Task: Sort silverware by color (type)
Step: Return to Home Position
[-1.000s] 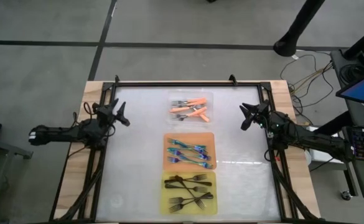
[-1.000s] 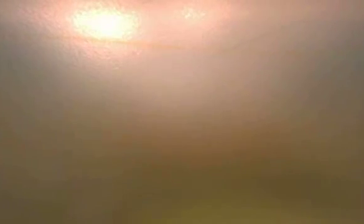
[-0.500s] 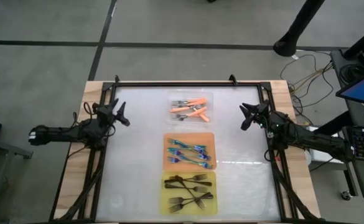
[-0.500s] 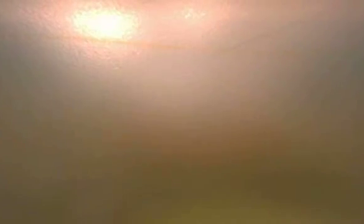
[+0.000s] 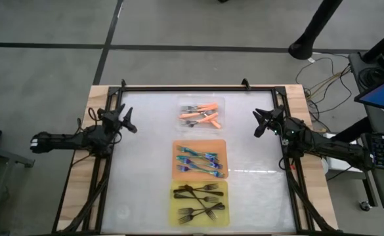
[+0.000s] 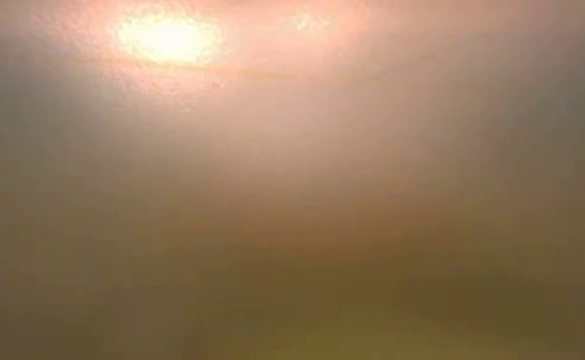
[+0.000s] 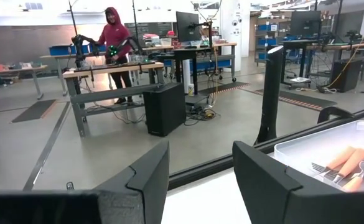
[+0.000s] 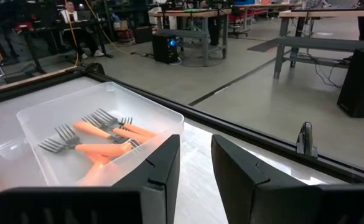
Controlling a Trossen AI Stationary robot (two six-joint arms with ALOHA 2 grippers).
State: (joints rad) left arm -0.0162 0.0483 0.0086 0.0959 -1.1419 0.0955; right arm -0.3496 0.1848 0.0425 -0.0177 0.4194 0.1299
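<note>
Sorting reads as done: orange forks (image 5: 200, 116) lie in the clear tray (image 5: 188, 102) at the far middle of the table (image 5: 146, 170), blue forks (image 5: 198, 159) in the orange tray (image 5: 178, 145) just nearer, black forks (image 5: 198, 200) in the yellow tray (image 5: 176, 219) nearest of all. No fork seen loose on the table. Left gripper (image 5: 127, 120) hangs at the left edge, right gripper (image 5: 260, 123) at the right edge, each well apart from all three trays. Both sets of jaws stand parted with nothing between them; the left wrist view shows bare floor between its fingers (image 7: 145, 177). Judgement: what remains is the retreat to rest. Best done with each arm folding back on its own side, no swing over the middle. Keep the fingertips above the black frame (image 5: 192, 87) while tucking in. Main risk looks like clipping a rail or jolting the table, which could shift the light clear tray. Empty jaws need no closing first.
</note>
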